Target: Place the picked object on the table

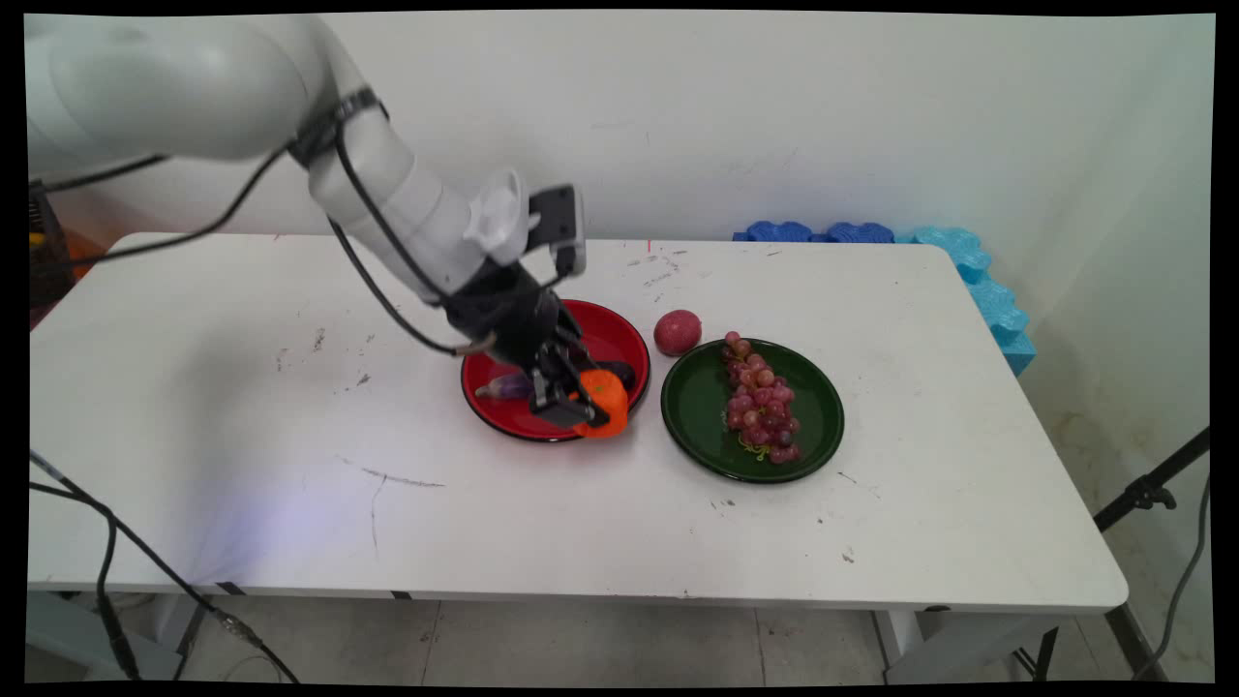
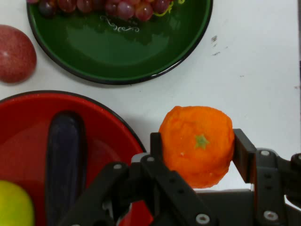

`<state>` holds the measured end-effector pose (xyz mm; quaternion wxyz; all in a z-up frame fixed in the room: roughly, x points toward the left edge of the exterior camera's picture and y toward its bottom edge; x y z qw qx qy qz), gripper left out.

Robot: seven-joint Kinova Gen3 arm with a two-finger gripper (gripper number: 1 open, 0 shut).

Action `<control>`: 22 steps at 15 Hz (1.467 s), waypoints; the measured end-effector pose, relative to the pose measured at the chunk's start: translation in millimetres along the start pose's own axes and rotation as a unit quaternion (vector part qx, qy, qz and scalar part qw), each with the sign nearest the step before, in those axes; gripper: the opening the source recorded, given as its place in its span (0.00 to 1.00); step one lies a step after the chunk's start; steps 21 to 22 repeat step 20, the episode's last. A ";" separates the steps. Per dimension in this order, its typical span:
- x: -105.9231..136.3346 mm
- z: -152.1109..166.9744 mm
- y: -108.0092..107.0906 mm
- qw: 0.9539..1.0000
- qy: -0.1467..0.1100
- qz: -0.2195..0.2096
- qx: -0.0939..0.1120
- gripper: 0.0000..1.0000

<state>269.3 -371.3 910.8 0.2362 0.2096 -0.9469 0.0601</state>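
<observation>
The hand [image 2: 197,146] is seen closed on an orange [image 2: 197,145], one finger pressed to each side of the fruit, stem end facing the camera. In the main view the hand [image 1: 579,407] and the orange [image 1: 608,399] are found at the near right rim of a red plate [image 1: 619,339], the fruit overhanging the rim toward the table [image 1: 242,436].

In the hand view, the red plate [image 2: 28,117] lies to the hand's left, just beside the held orange. On it a dark purple eggplant [image 2: 66,160] is seen lengthwise, and a yellow-green fruit [image 2: 14,205] is partly cut off at the lower left corner.

Above the hand, a green plate [image 2: 122,52] is set on the table [image 2: 263,75], close to the red plate, not touching it. Red grapes [image 2: 108,7] are laid on the green plate, mostly cropped at the top edge. In the main view the grapes [image 1: 760,402] run along the middle of the green plate [image 1: 707,407].

A round reddish fruit [image 2: 16,54] is seen up and left of the hand, on the table between the two plates, touching neither as far as can be told.
</observation>
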 end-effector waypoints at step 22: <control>-14.5 101.9 5.1 0.999 0.044 -0.009 -0.023 1.00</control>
